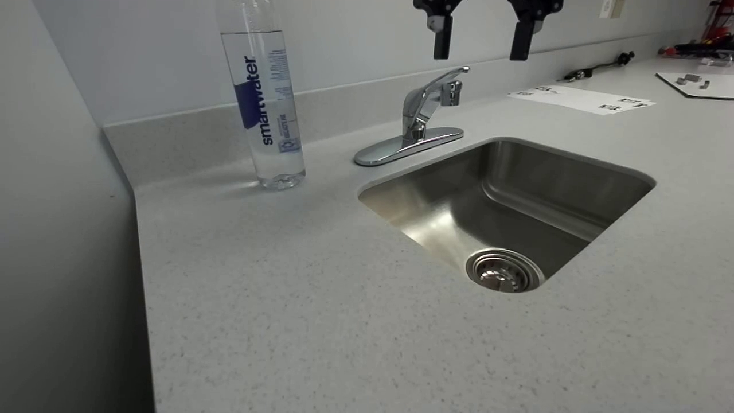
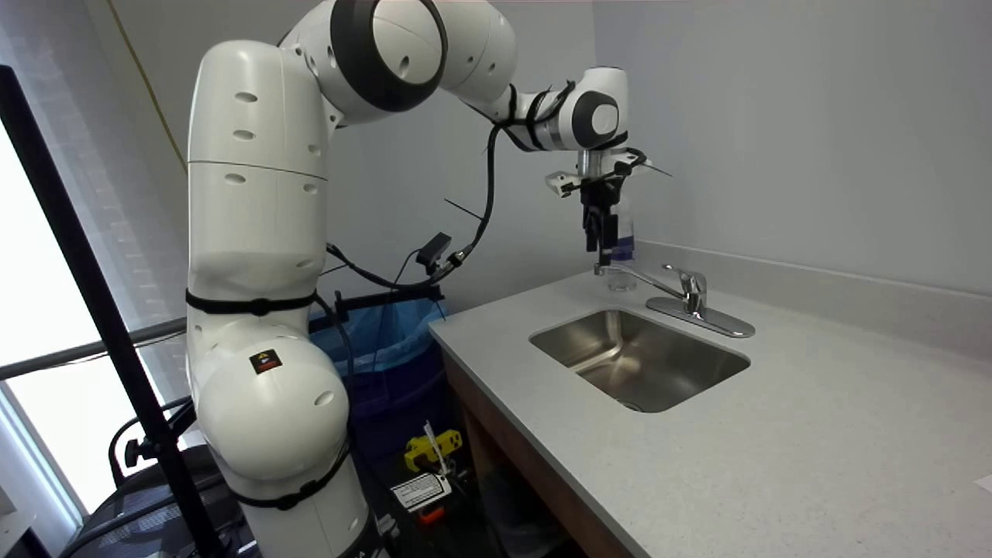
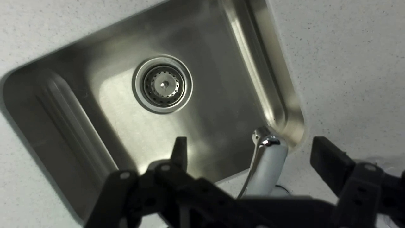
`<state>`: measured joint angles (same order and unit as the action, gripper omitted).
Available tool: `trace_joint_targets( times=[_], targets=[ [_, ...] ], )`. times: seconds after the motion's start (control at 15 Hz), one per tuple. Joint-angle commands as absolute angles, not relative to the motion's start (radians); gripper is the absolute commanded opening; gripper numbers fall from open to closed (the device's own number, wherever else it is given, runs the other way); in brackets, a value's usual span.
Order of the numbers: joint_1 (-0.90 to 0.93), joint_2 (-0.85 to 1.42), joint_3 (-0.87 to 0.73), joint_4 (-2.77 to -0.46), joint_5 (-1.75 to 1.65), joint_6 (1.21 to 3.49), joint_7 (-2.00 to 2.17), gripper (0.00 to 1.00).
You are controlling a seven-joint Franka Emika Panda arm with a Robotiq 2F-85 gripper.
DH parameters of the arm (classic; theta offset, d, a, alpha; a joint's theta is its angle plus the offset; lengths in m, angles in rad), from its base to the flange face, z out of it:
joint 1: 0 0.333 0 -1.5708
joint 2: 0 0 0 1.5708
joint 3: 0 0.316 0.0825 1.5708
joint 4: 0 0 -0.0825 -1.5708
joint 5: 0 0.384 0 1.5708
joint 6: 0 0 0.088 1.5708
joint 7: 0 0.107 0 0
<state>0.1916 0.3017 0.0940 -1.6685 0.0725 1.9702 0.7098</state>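
The gripper was held spread and empty above the faucet.
In an exterior view, the steel sink was seen nearest, right of centre; then, at upper left, a water bottle was stood upright. Farther back, at upper centre, the faucet was finished in shiny chrome, its lever sloped up to the right. In the wrist view, the spout was pointed up the frame, its long axis slanted rightward, framed by the fingers.

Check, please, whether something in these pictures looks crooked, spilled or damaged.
Only mildly: the faucet spout looks swung to one side; in the wrist view it points towards a corner of the sink, not towards the drain. I see no spill or damage.
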Motion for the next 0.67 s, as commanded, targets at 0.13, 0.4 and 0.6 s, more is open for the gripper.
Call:
trace_joint_targets(
  times=[0.13,0.4,0.6],
  targets=[
    [0.189,0.279,0.086,-1.666,0.074,1.961,0.7,1.0],
    [0.189,0.278,0.087,-1.668,0.074,1.961,0.7,1.0],
    [0.191,0.288,0.076,-1.68,0.07,2.023,0.754,1.0]
  ],
)
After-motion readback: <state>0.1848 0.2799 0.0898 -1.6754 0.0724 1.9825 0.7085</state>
